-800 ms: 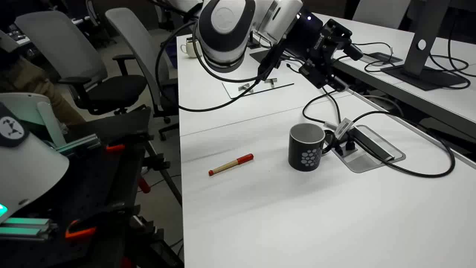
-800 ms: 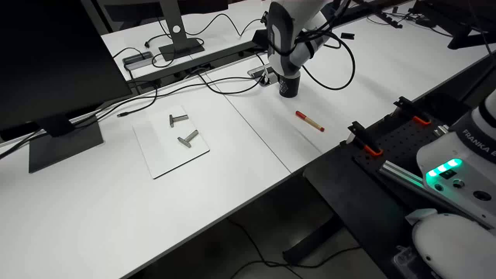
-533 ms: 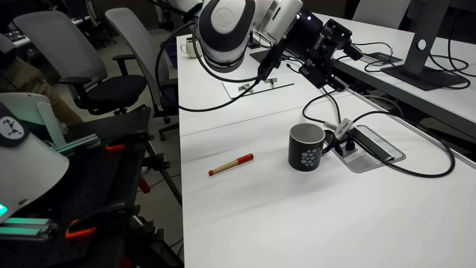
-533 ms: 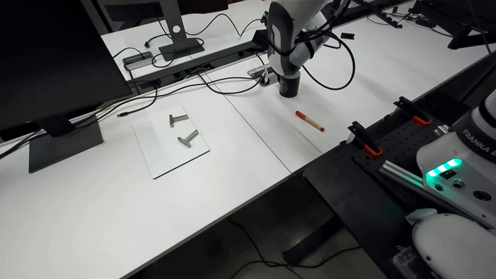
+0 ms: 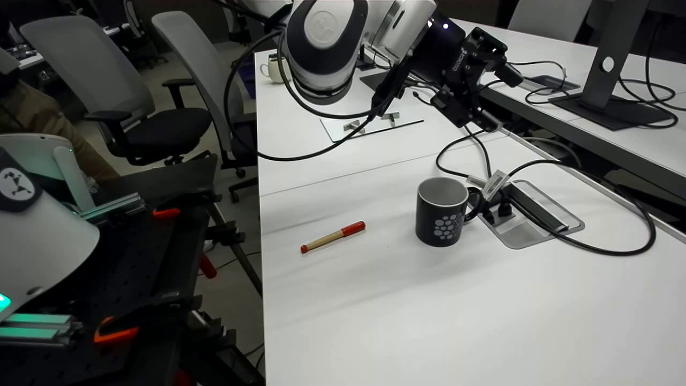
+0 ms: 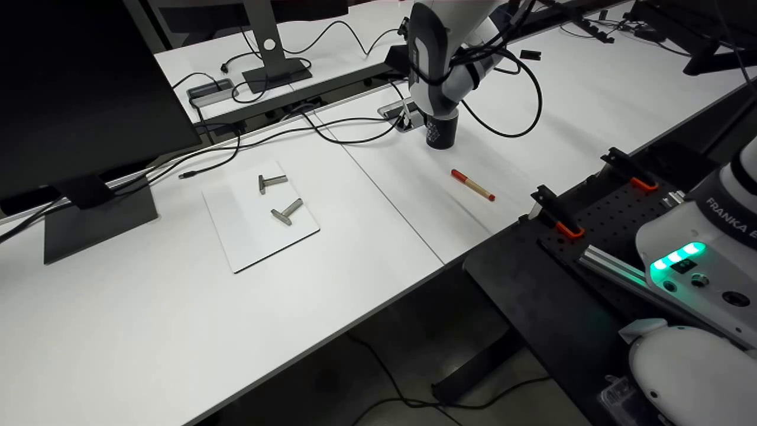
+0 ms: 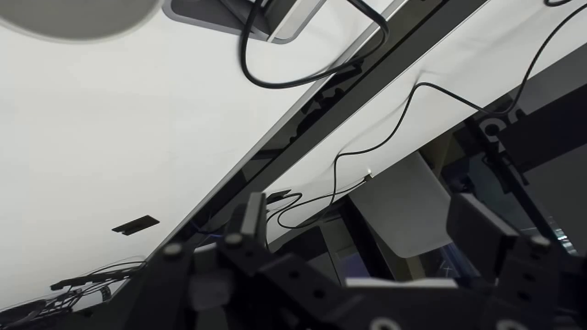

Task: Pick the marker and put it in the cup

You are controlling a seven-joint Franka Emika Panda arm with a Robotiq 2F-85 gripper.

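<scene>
person (image 5: pixel 40 119) shifted, white tabletop (image 5: pixel 375 321), grey chairs (image 5: pixel 86 69)

Room around marker (image 5: pixel 333 237), cables (image 5: pixel 616 252) beside cup (image 5: pixel 437 217)

Wears smooth, rounded white arm shells (image 5: pixel 396 29) with dark-grey panels (image 5: pixel 321 59), strung with a looping black cable (image 5: pixel 284 159). Bears white FRANKA lettering (image 6: pixel 726 214) and a glowing green light strip (image 6: pixel 676 257) — ends in a matte-black angular gripper (image 7: pixel 360 220) with pale round screw heads (image 7: pixel 234 238) and grey-faced pads (image 7: pixel 252 214).
</scene>
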